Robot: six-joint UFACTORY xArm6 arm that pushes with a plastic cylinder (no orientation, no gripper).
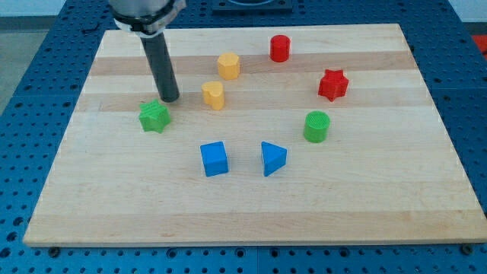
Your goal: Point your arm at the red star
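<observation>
The red star [332, 84] lies on the wooden board [251, 205] at the view's right, below and right of the red cylinder [280, 48]. My tip [169, 100] stands at the view's left, far from the red star. It is just above and right of the green star [154, 116], close to touching it. The yellow heart-like block [214, 95] lies a short way to the tip's right.
A yellow hexagon [228, 65] lies above the yellow heart-like block. A green cylinder [316, 126] sits below the red star. A blue cube [214, 159] and a blue triangle [272, 157] lie in the lower middle. The board's edges border a blue perforated table [30, 68].
</observation>
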